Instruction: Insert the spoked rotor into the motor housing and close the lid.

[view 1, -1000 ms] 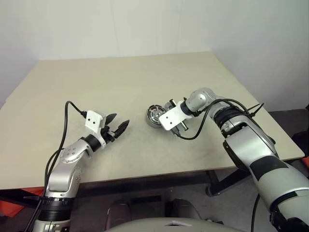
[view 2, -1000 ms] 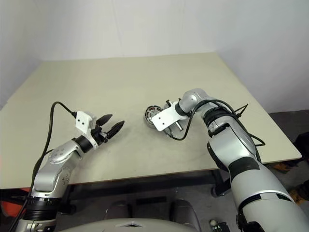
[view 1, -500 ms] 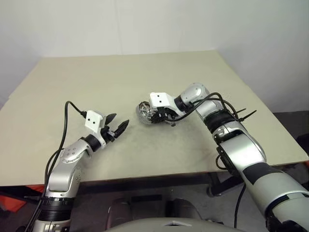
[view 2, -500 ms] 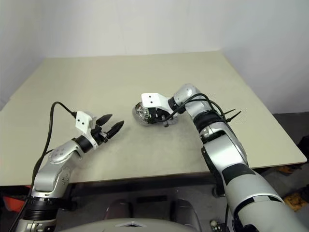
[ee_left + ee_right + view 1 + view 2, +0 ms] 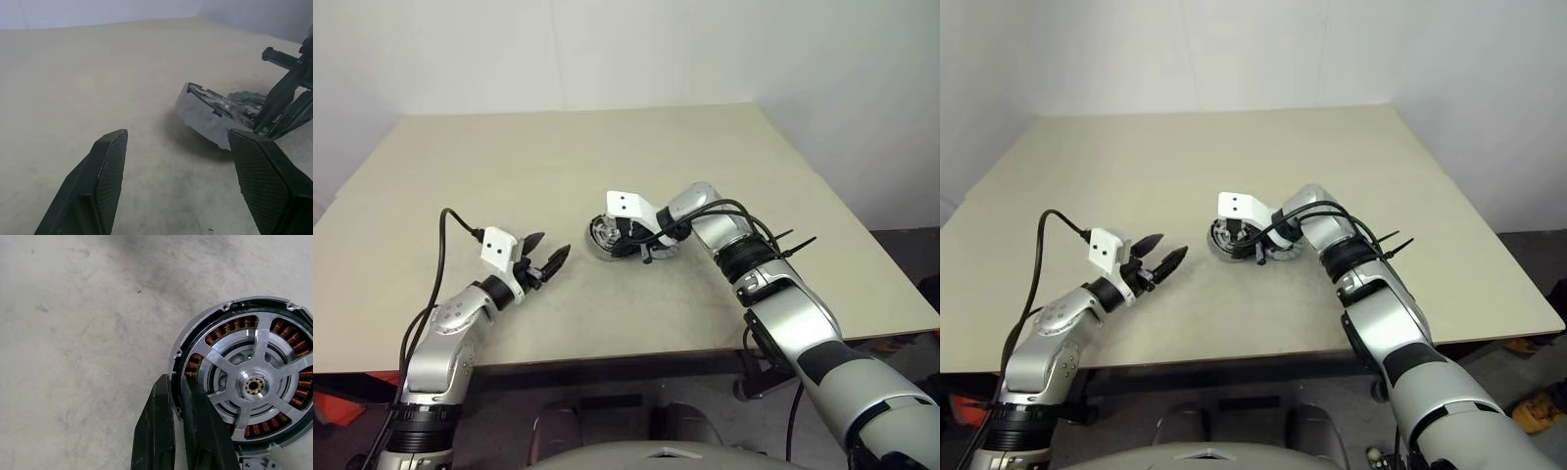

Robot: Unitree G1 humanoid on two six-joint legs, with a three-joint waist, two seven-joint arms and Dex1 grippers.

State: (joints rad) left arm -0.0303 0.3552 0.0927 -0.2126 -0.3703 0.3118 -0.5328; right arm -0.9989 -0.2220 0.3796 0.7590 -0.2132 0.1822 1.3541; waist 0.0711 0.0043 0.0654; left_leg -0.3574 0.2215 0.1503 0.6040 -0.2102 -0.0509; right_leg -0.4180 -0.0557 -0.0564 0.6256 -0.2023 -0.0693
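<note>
Your motor housing (image 5: 247,382) lies near the middle of the worktop (image 5: 607,157), tipped up on one edge, with its copper windings ringing a silver spoked centre. Your right pincer (image 5: 180,399) sits at the housing's rim at about five o'clock, its two fingers nearly together with one either side of the rim's wall. Off at the housing's nine o'clock, well apart from it, your left pincer (image 5: 545,257) hangs over the worktop with its fingers spread and nothing between them.
</note>
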